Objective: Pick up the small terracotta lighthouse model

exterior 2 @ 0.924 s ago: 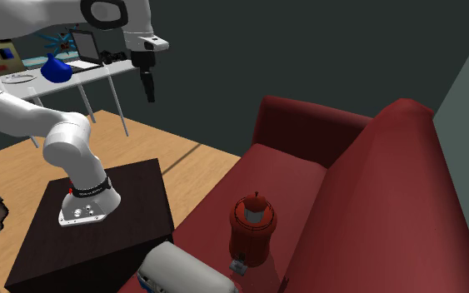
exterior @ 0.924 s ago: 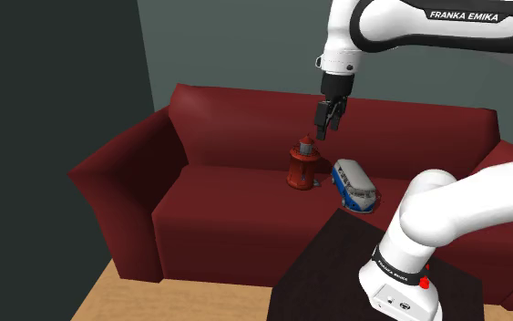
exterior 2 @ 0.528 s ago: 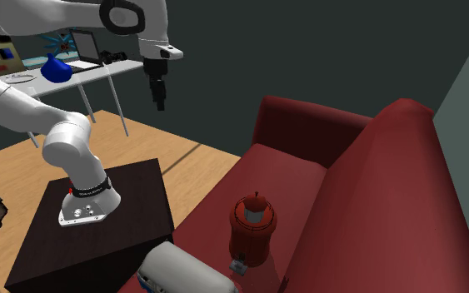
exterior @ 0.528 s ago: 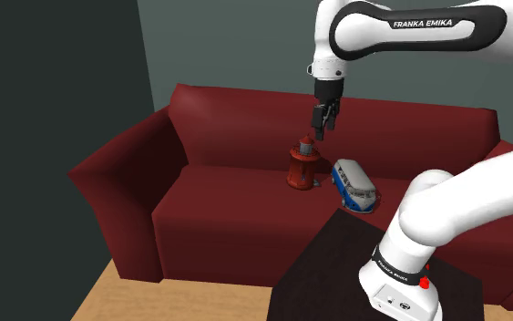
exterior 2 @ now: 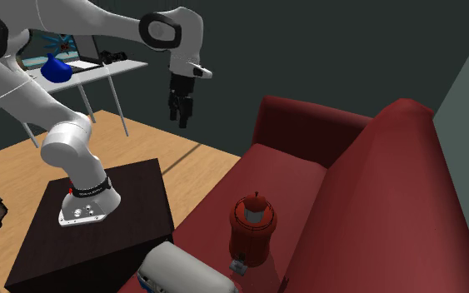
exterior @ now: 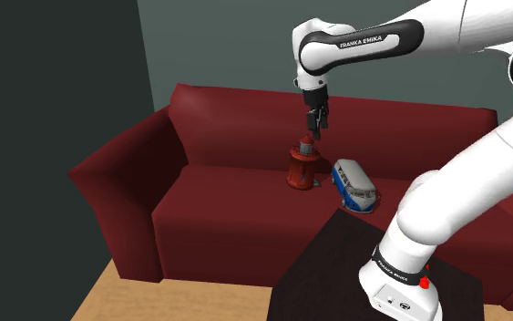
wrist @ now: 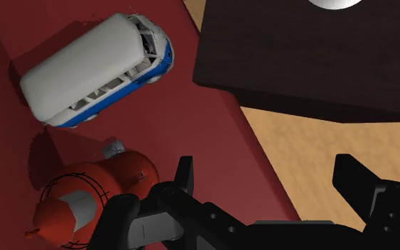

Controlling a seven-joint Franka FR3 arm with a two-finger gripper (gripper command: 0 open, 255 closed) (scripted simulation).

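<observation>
Here, in the shoulder view, the red lighthouse model (exterior: 304, 165) is seen standing upright on the seat of the red sofa (exterior: 218, 196), close to the backrest. A blue and white toy bus (exterior: 354, 186) is just beside it. The black gripper (exterior: 315, 129) is held high and pointed down, and it looks to be right above the lighthouse's top. It is probably held up there so that it can be brought down from above without the bus being knocked.

In the second exterior view, more is told. The gripper (exterior 2: 180, 121) is seen hanging well above the lighthouse model (exterior 2: 252, 223) and off to that view's left. It is nearer the dark stand (exterior 2: 141, 191) than the sofa's backrest. So the lighthouse is not under it yet.

In the wrist view, the two fingers (wrist: 184, 174) are seen standing wide apart, and nothing is held between them. Through the gap, the sofa's front edge and the wooden floor (wrist: 312, 138) are seen. The lighthouse model (wrist: 95, 195) lies outside the gap, beside one finger, and the toy bus (wrist: 95, 71) lies past it. The fingers are likely set apart so that they can be slid around the lighthouse's body once the hand is moved over it.
</observation>
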